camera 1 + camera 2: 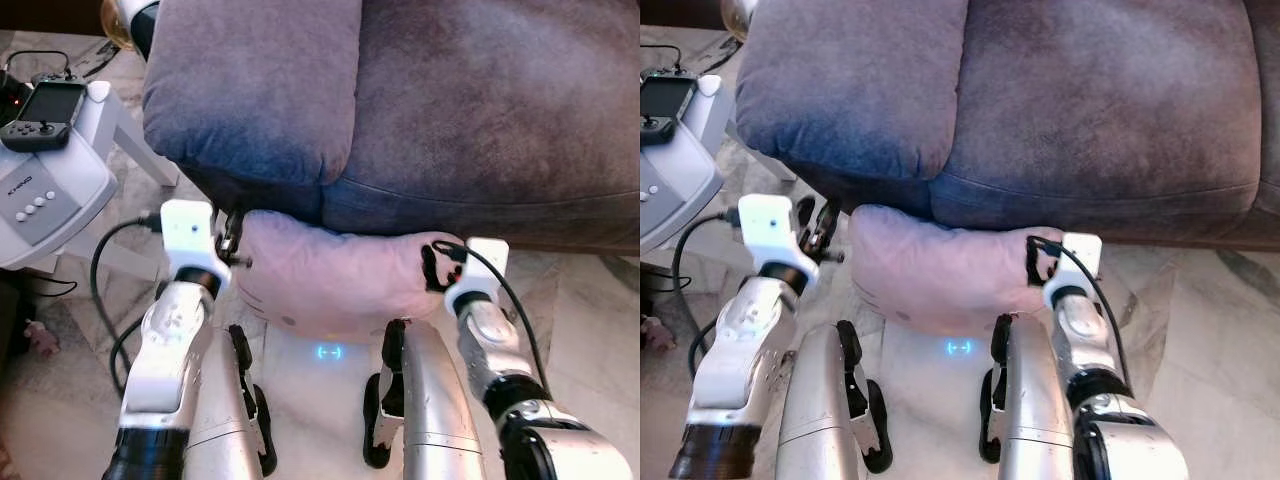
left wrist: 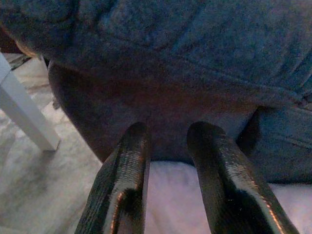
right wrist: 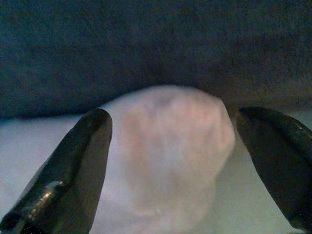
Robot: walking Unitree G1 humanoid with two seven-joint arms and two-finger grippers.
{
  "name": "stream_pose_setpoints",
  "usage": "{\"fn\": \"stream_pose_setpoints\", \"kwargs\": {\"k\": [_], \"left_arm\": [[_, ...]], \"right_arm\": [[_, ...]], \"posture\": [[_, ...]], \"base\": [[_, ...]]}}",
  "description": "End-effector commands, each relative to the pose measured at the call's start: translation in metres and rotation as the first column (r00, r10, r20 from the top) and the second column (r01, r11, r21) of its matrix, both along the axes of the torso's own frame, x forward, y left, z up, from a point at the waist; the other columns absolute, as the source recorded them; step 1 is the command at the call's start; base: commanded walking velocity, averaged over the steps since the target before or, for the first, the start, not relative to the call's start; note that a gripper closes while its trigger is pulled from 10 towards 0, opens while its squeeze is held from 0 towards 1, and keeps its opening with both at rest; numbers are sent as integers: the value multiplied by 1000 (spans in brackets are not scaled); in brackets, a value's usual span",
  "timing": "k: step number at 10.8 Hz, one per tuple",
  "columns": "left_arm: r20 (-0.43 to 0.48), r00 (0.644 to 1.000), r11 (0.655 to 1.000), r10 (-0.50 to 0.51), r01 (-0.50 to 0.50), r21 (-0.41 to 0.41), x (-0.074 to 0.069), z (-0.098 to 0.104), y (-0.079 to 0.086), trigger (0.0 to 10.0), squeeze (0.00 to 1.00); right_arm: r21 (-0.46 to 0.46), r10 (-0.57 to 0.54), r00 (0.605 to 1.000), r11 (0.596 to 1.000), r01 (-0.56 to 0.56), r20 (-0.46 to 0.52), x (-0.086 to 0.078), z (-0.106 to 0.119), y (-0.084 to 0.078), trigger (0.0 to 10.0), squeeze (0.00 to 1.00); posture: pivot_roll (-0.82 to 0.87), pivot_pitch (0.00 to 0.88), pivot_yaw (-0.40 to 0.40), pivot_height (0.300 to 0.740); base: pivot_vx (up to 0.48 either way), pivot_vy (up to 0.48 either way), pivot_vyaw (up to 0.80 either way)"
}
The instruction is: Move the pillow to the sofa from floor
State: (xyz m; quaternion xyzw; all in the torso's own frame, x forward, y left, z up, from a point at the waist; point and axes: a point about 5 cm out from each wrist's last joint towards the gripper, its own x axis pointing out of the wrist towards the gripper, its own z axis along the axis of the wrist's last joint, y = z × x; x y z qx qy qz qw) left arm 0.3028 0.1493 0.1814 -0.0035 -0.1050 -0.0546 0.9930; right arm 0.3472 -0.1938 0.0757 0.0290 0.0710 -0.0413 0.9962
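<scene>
The robot's two silver legs (image 1: 430, 400) stand on the pale marble floor (image 1: 580, 300). Just ahead, the soft pink pillow (image 1: 330, 275) lies on that floor, touching the base of the grey-purple fabric sofa (image 1: 450, 110). The left pincer (image 1: 232, 240) sits at the pillow's left end, fingers slightly spread. The right pincer (image 3: 170, 146) straddles the right end, fingers spread wide. A white device (image 1: 45, 180) stands far left.
</scene>
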Motion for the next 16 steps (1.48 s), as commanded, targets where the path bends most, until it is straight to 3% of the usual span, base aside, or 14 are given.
{"fn": "stream_pose_setpoints", "kwargs": {"k": [1,4,8,13,16], "left_arm": [[-44,999,1000,26,-26,-5,2,-16,7,10000,0],[-117,991,998,61,-59,15,13,-46,18,10000,0],[-92,991,995,101,-101,9,21,-57,22,10000,0],[-54,994,995,98,-96,33,24,-60,20,10000,0],[-26,996,996,86,-85,41,34,-52,16,10000,0]], "right_arm": [[1,-21,1000,1000,21,-3,-5,-5,-2,10000,0],[-37,-20,996,999,24,93,-10,2,-4,10000,0],[-65,-60,987,995,70,147,-23,1,-5,10000,0],[-90,-57,979,993,76,196,-46,-5,2,10000,0],[-96,-62,977,992,84,206,-39,1,8,10000,0]], "posture": [[108,394,8,539],[84,249,-18,539],[55,98,-46,539],[33,28,-25,539],[41,27,-30,539]], "base": [[0,0,0],[0,0,0],[0,0,0],[0,0,0],[199,0,0]]}}
